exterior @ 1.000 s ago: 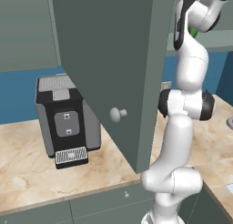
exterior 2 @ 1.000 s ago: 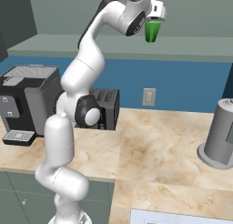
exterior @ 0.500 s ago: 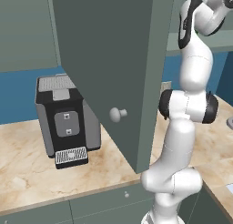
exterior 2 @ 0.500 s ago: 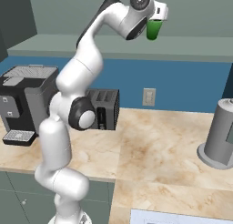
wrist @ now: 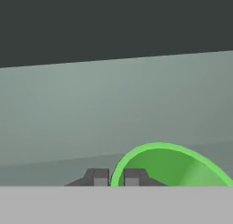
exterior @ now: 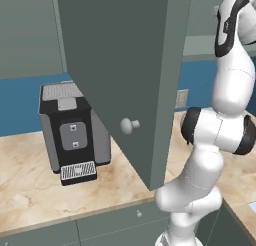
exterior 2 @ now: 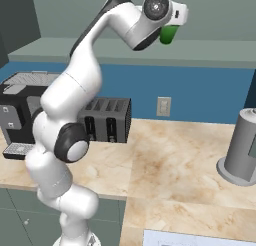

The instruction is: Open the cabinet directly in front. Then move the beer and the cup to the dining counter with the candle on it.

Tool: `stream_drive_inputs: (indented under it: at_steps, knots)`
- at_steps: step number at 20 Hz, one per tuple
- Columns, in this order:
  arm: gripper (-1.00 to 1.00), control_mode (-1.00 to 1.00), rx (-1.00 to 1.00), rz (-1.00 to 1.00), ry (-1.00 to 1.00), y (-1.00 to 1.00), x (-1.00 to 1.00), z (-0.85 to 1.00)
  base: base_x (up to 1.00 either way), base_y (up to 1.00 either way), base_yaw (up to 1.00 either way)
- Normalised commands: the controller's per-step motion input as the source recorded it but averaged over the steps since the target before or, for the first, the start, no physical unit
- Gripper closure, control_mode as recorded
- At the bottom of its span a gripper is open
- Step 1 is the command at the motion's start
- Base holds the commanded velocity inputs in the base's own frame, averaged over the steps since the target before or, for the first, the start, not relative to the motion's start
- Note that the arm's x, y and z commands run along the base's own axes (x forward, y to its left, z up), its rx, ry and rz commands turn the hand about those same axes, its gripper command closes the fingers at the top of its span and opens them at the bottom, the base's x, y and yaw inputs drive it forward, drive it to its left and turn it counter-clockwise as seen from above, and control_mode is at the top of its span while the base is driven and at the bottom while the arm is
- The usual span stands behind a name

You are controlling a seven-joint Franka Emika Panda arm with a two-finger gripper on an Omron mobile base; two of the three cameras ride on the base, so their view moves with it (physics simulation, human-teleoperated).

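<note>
**Base views: green cup held high at the cabinet, door swung wide**

Right base view shows the cup (exterior 2: 169,34), bright green and tapered, up near the top of the picture, partly hidden behind the white hand of the arm. In the hand view the cup (wrist: 170,166) shows as a green rim curving up from the bottom edge, and the gripper (wrist: 116,177) has its 2 dark finger tips drawn close together over the near left part of that rim, 1 on each side of the wall: the jaws are closed on the cup. Beyond the rim lies a flat grey-green surface with a dark band above it.

The cabinet (exterior: 120,75) stands open in the left base view, its plain grey-green door swung out toward the camera, the round pale knob (exterior: 129,125) near the door's lower edge. The arm rises at the right of that view, past the door's free edge.

Below, on the marble worktop (exterior 2: 175,160), a black coffee machine (exterior: 72,135) stands against the blue back wall toward the left end. A black toaster (exterior 2: 107,120) sits just beside it, also against the wall, partly behind the arm. A wall socket (exterior 2: 163,106) is on the blue wall right of the toaster. A grey cylindrical appliance (exterior 2: 242,147) stands near the worktop's right edge, well apart from the toaster.
</note>
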Motion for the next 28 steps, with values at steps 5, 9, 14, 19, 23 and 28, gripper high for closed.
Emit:
stream_drive_inputs:
  at_steps: [5, 9, 14, 19, 23, 28]
  knots:
    - [1.0, -1.0, 0.0, 0.08, -0.05, 0.0, -1.0, -0.18, 0.0, 0.0, 0.0]
    - [1.0, -1.0, 0.0, 0.12, 0.0, 0.1, -1.0, -0.34, 0.0, 0.0, 0.0]
    - [1.0, -1.0, 0.0, 0.19, 0.01, 0.38, -1.0, -0.67, 0.0, 0.0, 0.0]
    - [1.0, -1.0, 0.0, 0.24, 0.1, 0.59, -1.0, -0.96, 0.0, 0.0, 0.0]
    - [1.0, -1.0, -0.02, 0.25, 0.14, 0.72, -1.0, -1.0, 0.0, 0.0, 0.0]
    - [1.0, -1.0, -0.04, 0.23, -0.07, 0.85, -0.74, -0.47, 0.0, 0.0, 0.0]
